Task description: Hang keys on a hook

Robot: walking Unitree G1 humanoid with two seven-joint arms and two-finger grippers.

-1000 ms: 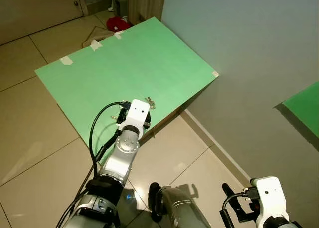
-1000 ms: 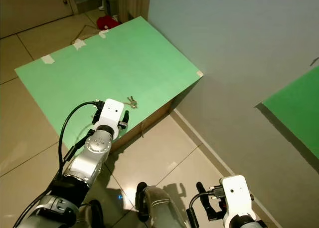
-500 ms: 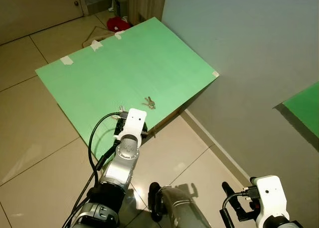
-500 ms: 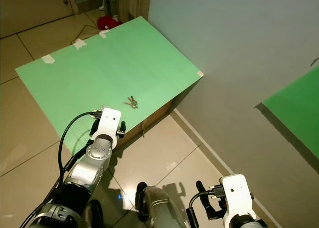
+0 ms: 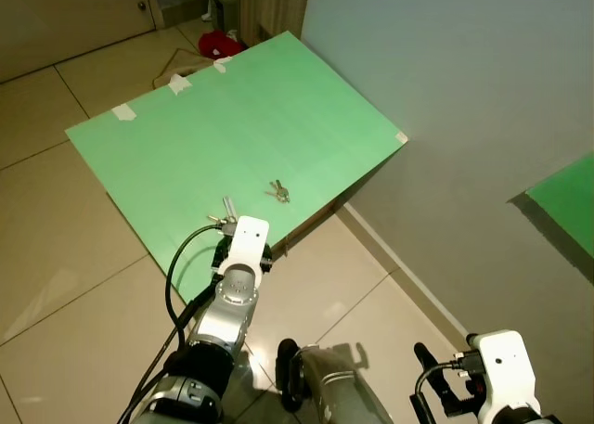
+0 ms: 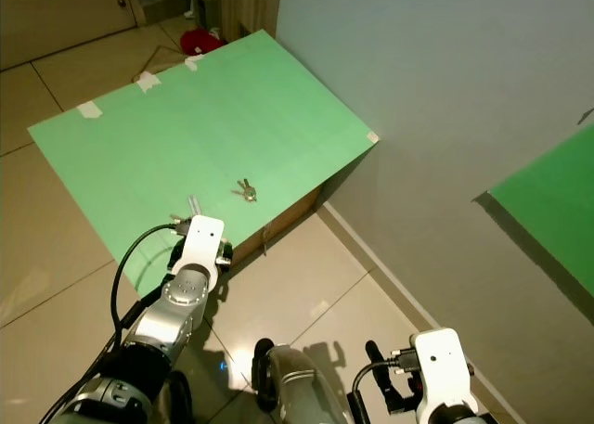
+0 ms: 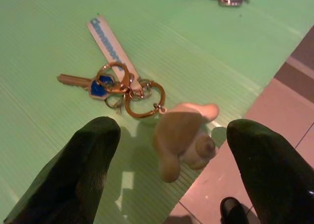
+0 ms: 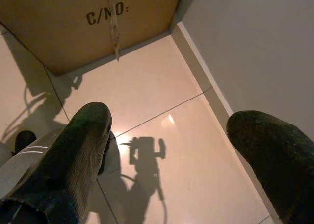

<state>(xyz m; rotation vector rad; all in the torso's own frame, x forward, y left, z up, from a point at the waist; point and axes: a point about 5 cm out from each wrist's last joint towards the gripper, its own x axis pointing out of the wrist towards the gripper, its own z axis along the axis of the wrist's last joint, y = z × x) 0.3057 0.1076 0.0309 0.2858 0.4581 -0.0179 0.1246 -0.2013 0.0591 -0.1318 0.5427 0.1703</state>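
The left pincer [image 7: 169,177] is spread wide, grasping nothing, poised just short of a key bunch [image 7: 114,82] with a beige figurine fob [image 7: 184,138] on the green counter [image 5: 186,136]. A second bunch [image 5: 278,191] lies at its one o'clock. The right pincer [image 8: 181,155] hangs released over floor tiles [image 8: 147,96].

Warm indoor light, sharp shadows

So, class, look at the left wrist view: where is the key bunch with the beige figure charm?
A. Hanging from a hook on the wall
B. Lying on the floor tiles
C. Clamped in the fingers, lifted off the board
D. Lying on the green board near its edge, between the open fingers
D: the key bunch rests flat on the green board, with the left gripper open and its fingers apart from it.
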